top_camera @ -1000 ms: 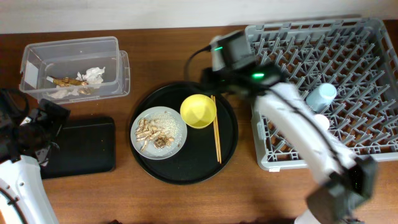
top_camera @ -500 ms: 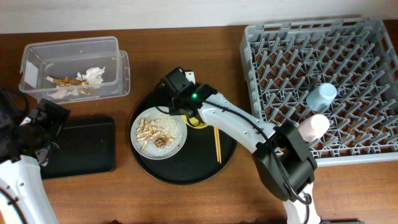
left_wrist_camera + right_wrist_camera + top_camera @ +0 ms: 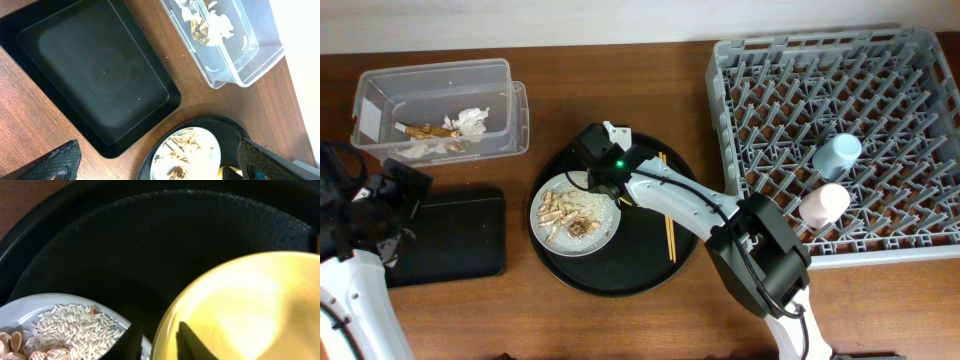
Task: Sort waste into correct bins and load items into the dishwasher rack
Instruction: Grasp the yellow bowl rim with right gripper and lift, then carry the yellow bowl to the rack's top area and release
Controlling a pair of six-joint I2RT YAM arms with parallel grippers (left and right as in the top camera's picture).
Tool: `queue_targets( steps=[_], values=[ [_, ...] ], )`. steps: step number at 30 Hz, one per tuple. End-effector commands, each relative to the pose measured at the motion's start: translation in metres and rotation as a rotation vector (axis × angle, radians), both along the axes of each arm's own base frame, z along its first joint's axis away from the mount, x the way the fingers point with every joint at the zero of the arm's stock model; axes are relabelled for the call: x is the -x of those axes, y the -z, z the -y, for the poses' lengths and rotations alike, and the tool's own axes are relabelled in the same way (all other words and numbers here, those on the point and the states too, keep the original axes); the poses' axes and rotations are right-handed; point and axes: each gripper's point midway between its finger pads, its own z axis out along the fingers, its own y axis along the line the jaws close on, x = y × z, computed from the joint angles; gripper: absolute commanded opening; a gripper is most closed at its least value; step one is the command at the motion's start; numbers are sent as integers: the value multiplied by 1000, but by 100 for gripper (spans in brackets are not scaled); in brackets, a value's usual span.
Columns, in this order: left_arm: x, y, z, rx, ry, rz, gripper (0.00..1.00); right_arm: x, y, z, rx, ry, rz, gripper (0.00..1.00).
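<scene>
The right gripper (image 3: 156, 342), which was up by the rack's corner a second ago, has come across to the yellow bowl (image 3: 240, 310). Its fingers have narrowed on the rim, one inside and one outside, so I judge that lifting the bowl is the step in hand. The bowl is glossy, empty and upright in the round black tray (image 3: 620, 275), just beside the grey plate (image 3: 608, 232) with its beige food bits (image 3: 560, 208). The chopsticks (image 3: 669, 225) lie on its other side. The left gripper (image 3: 157, 150) hangs wide open over the shallow black tray (image 3: 460, 235). Farther off, the dishwasher rack (image 3: 770, 90) holds the light-blue cup (image 3: 837, 153) and the pink cup (image 3: 823, 203).
</scene>
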Motion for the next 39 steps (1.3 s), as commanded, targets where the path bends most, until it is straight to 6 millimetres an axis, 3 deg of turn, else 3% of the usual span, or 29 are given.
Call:
queue_targets(
  steps=[1,3,9,11,13,16,18,22,25,28,35,39],
  values=[
    [1,3,-3,3,-18,-9,99,-4,-11,-4,-3,8,24,15],
    [1,3,-3,3,-18,-9,99,-5,-18,-6,-6,6,20,4],
    [1,3,-3,3,-18,-9,99,-4,-50,-12,-19,-12,-8,4],
    [1,3,-3,3,-18,-9,99,-4,-73,-14,-17,-42,0,4],
    [1,2,-3,3,-18,-9,99,-7,-108,-12,-22,-68,27,4],
    [1,3,-3,3,-18,-9,99,-14,-157,7,-39,-37,57,4],
    [1,3,-3,3,-18,-9,99,-20,-184,28,-38,-16,73,4],
    [1,3,-3,3,-18,-9,99,-44,-240,110,-6,53,121,4],
    [1,3,-3,3,-18,-10,99,-66,-258,177,12,95,141,4],
    [1,3,-3,3,-18,-9,99,-81,-255,237,-125,66,90,4],
    [1,3,-3,3,-18,-9,99,-91,-277,307,-617,-186,180,4],
    [1,3,-3,3,-18,-9,99,-97,-274,334,-768,-236,231,4]
  ],
)
